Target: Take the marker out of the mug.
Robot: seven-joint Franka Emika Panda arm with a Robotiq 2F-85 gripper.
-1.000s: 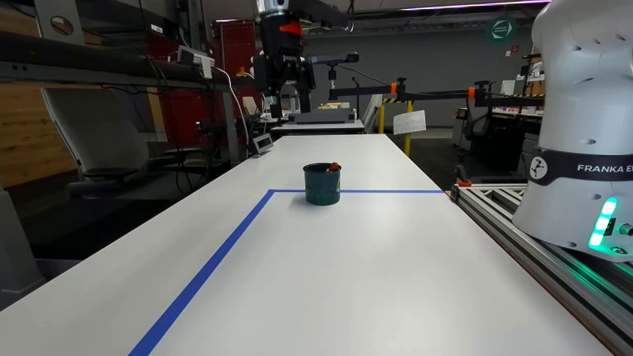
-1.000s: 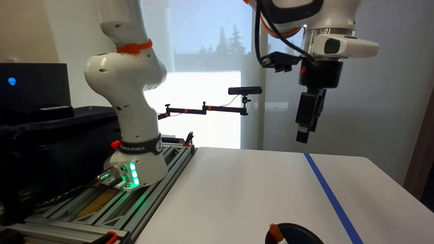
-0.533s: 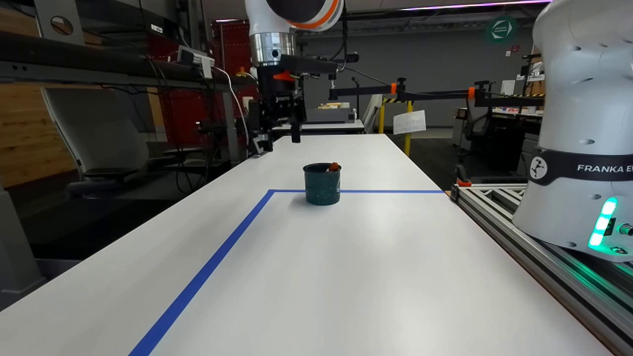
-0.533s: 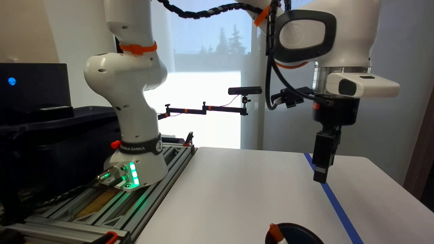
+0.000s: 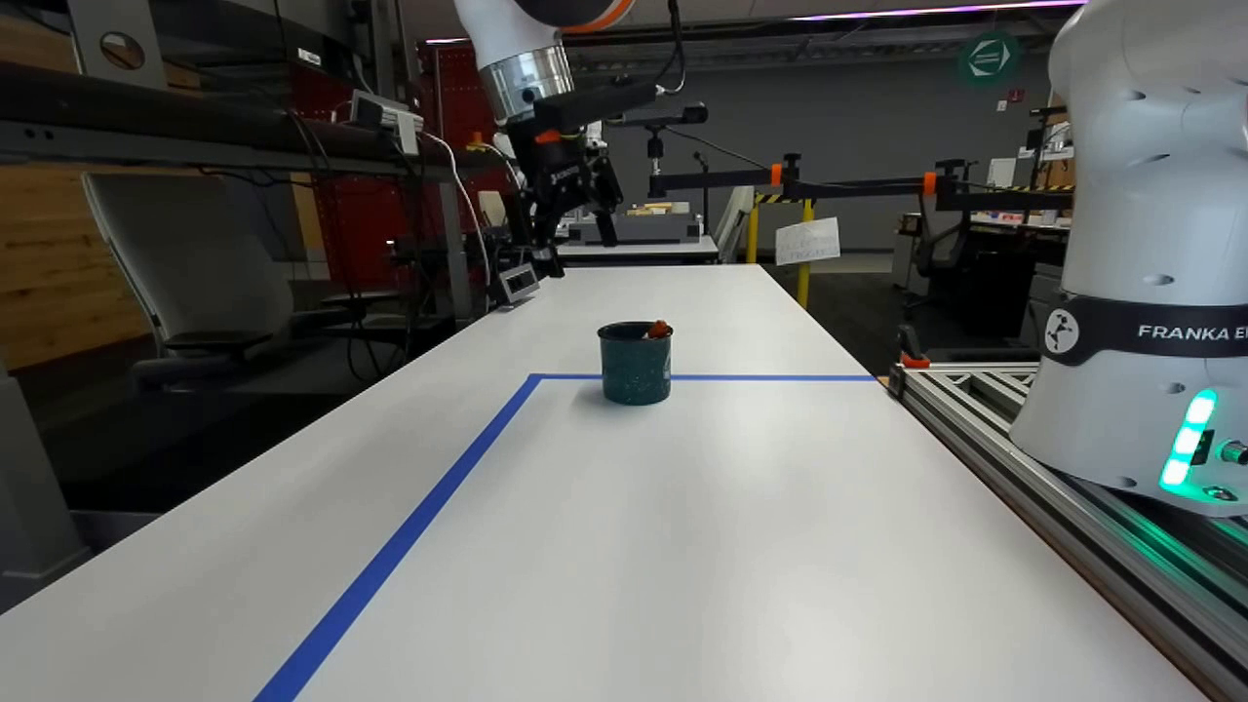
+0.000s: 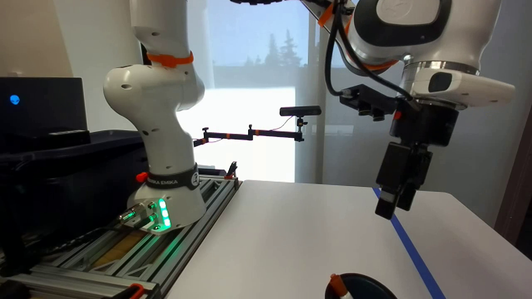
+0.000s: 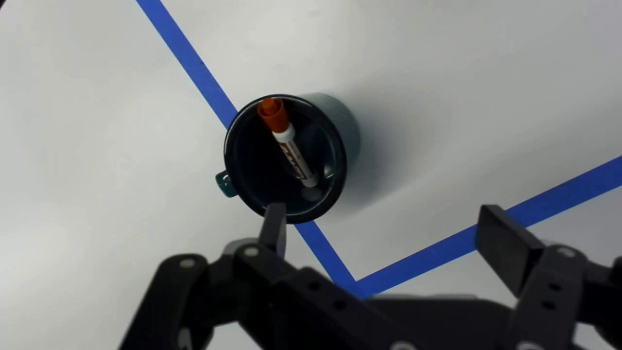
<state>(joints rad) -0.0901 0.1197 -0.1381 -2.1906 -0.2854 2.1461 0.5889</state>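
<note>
Closest in the wrist view, the gripper has its fingers spread wide apart, with white tabletop and blue tape showing between them. In that view one fingertip overlaps the rim of the mug at 6 o'clock, though both exterior views show the gripper tilted in the air, well apart from the mug. The mug, dark teal, stands upright, its handle at 8 o'clock and a soft shadow lying toward 3. Inside it the marker leans, its orange cap up at the rim near 11 o'clock and its white end down toward 4. The tape turns a corner at 5 o'clock, and a strip of it passes out of sight behind the mug. In an exterior view the fingers point toward 5 o'clock, with the robot base at 3 o'clock of the mug, a grey chair between 9 and 10, a paper sign at 2 and a round green sign between 1 and 2. In an exterior view where the mug is cut off at the bottom, a black bar on a boom stands at 11 o'clock of it, a bright window behind.
</note>
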